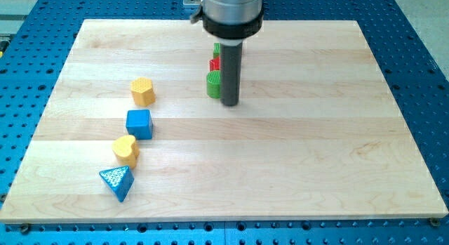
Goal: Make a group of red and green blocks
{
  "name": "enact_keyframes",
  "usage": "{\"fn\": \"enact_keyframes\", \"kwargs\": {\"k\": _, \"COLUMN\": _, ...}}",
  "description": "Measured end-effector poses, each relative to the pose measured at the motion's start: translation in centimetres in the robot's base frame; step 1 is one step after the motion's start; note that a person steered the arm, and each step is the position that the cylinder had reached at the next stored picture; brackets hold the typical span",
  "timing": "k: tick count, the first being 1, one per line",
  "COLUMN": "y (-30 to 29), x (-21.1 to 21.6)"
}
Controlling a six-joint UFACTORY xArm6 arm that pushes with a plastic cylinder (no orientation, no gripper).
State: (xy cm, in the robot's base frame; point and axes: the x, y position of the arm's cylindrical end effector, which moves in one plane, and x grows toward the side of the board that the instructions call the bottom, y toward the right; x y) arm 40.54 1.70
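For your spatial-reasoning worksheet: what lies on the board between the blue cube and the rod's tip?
Nothing: in the camera view, bare wood runs from the blue cube to my tip, which sits against the green block.

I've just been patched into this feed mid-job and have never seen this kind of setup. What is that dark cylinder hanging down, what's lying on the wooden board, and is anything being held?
There is one camera view, looking down at a pale wooden board on a blue perforated bench. The dark cylinder is the arm's rod; it has no gripper and holds nothing. It only pushes blocks with my tip.

Just to the view's left of the rod, partly hidden by it, three blocks stand in a column: a green block at the top, a red block, then a rounded green block nearest my tip.

Further toward the view's left, four more run downward: a yellow hexagonal block, a blue cube, a yellow heart-shaped block and a blue triangular block.
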Motion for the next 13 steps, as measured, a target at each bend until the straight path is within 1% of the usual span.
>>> {"fn": "enact_keyframes", "kwargs": {"k": 1, "y": 0.1, "x": -4.2}}
{"fn": "enact_keyframes", "kwargs": {"k": 3, "y": -0.7, "x": 0.3}}
{"fn": "enact_keyframes", "kwargs": {"k": 4, "y": -3.8, "x": -1.3}}
{"fn": "enact_keyframes", "kwargs": {"k": 5, "y": -2.3, "x": -5.4}}
{"fn": "enact_keyframes", "kwargs": {"k": 6, "y": -1.3, "x": -4.0}}
{"fn": "enact_keyframes", "kwargs": {"k": 7, "y": -2.3, "x": -1.5}}
{"fn": "enact_keyframes", "kwargs": {"k": 8, "y": -7.7, "x": -1.7}}
{"fn": "enact_keyframes", "kwargs": {"k": 9, "y": -8.1, "x": -5.1}}
{"fn": "enact_keyframes", "kwargs": {"k": 10, "y": -10.7, "x": -6.5}}
{"fn": "enact_keyframes", "kwargs": {"k": 11, "y": -12.4, "x": -8.9}}
{"fn": "enact_keyframes", "kwargs": {"k": 12, "y": -10.9, "x": -9.6}}
{"fn": "enact_keyframes", "kwargs": {"k": 13, "y": -12.1, "x": -8.3}}
